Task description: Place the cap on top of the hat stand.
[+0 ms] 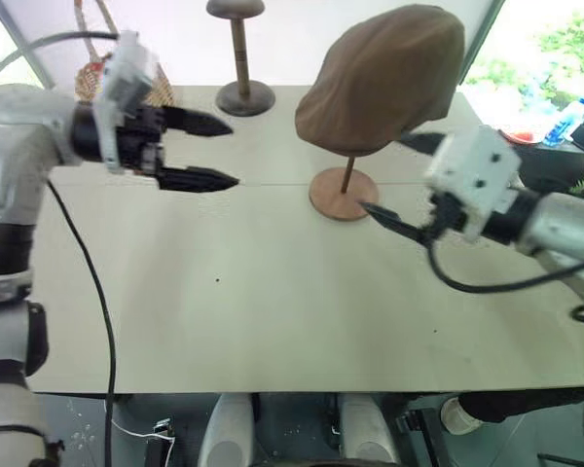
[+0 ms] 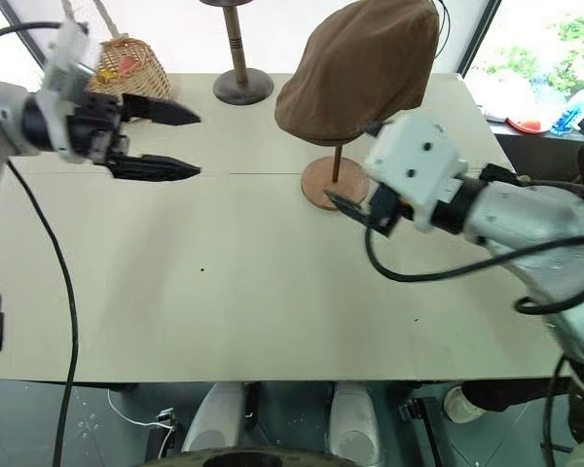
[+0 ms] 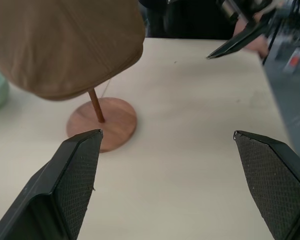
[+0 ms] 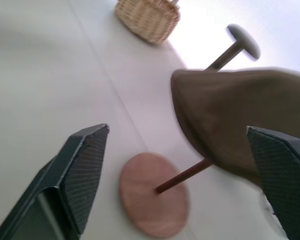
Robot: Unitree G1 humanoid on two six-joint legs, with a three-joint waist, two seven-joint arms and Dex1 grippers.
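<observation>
The brown cap (image 1: 384, 78) sits tilted on top of the hat stand, covering its top disc. Below it the thin rod (image 1: 347, 175) and the round reddish base (image 1: 343, 193) show on the table. My left gripper (image 1: 234, 153) hovers to the left of the stand, open and empty, fingers pointing toward it. My right gripper (image 1: 382, 173) is open just right of the rod, one finger near the base and the other by the cap's lower edge, holding nothing. The left wrist view shows the cap (image 3: 65, 45) and base (image 3: 102, 122) ahead of the spread fingers (image 3: 75, 175).
A darker stand with a thick post (image 1: 239, 58) stands at the table's back edge, and a wicker basket (image 2: 131, 63) sits at the back left. A bottle (image 1: 569, 117) and other items lie off the table's right side. Bare tabletop (image 1: 273, 311) lies in front.
</observation>
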